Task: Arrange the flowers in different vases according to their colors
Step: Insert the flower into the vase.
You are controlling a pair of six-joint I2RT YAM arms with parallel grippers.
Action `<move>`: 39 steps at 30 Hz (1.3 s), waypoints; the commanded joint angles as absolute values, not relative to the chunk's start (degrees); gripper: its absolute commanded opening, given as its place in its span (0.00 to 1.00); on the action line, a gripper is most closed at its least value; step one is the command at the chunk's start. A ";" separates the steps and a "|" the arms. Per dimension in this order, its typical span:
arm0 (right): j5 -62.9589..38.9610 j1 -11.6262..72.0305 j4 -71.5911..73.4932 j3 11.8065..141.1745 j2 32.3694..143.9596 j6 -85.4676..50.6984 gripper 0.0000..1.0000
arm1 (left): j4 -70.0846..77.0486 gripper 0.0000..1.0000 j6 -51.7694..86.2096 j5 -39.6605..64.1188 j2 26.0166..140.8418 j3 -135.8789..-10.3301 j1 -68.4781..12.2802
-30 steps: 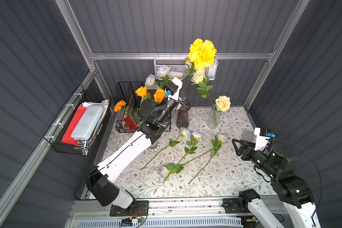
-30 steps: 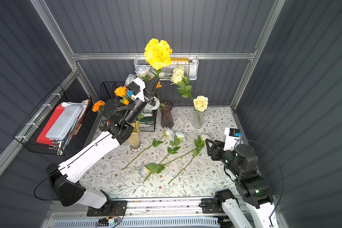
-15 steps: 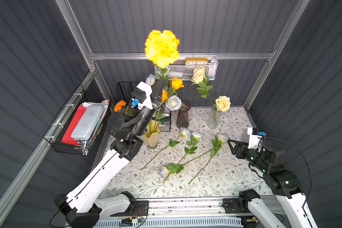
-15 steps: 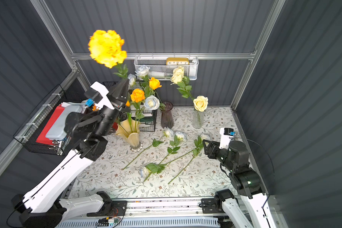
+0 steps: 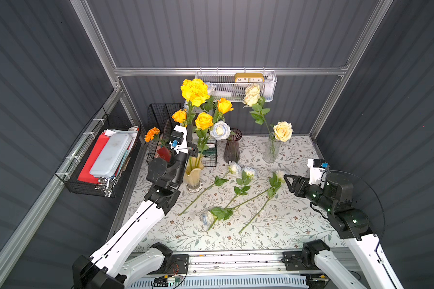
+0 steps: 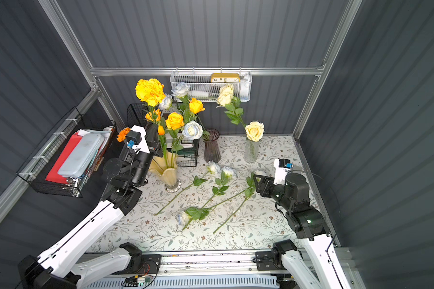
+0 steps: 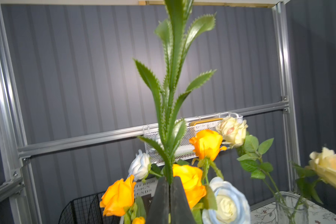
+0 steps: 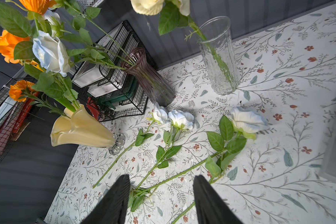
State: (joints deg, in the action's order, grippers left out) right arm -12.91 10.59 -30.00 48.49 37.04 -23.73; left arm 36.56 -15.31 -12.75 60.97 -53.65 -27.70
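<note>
The left arm (image 5: 140, 222) climbs from its base at the front, its white forearm slanting up and away. Its black wrist is bent so that the left gripper (image 7: 170, 201) points a little above level. The two dark fingers are pressed together, with a green flower stem (image 7: 170, 116) pinched between them. The right arm (image 5: 346, 220) stands on the other side, folded at the elbow, its wrist tipped forward and down toward the middle. The right gripper (image 8: 161, 180) hangs in mid-air, its fingers spread apart with nothing between them.
</note>
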 commanded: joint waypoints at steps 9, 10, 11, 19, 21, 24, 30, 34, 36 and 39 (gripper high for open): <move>-13.56 10.04 -27.55 46.15 37.24 -23.88 0.57 | 45.87 0.00 -4.36 -5.68 61.87 -46.41 -19.34; -13.54 10.02 -27.44 46.06 37.37 -23.86 0.57 | 45.98 0.00 -3.67 -5.58 62.01 -45.85 -19.34; -13.54 10.03 -27.29 46.05 37.59 -23.82 0.57 | 46.44 0.04 -2.91 -5.25 62.34 -44.99 -19.34; -16.21 9.87 -27.90 46.53 37.49 -23.65 0.58 | 41.88 0.84 1.75 -11.02 59.05 -44.94 -19.42; -16.45 9.84 -29.16 47.30 37.55 -23.17 0.58 | 37.50 0.91 2.86 -10.93 56.72 -47.47 -19.46; -15.62 9.67 -30.92 47.94 38.00 -23.14 0.58 | 26.31 0.93 7.13 -9.68 55.81 -51.99 -21.34; -16.79 5.83 -31.86 46.13 42.52 -27.13 0.59 | 13.80 0.98 2.50 -17.74 60.96 -54.65 -44.36; -20.76 1.29 -30.57 44.03 44.11 -28.91 0.58 | 8.78 0.95 4.57 -11.72 66.39 -55.91 -49.08; -22.92 0.22 -29.96 42.97 44.09 -28.57 0.58 | 8.57 0.95 4.84 -11.25 67.80 -55.24 -50.39; -24.76 0.17 -30.89 41.96 46.01 -28.68 0.57 | 7.47 0.94 5.05 -7.49 70.19 -55.24 -51.76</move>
State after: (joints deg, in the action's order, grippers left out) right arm -21.15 0.36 -30.46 42.72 45.01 -28.01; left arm 10.11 4.29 -11.07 69.97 -54.83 -50.85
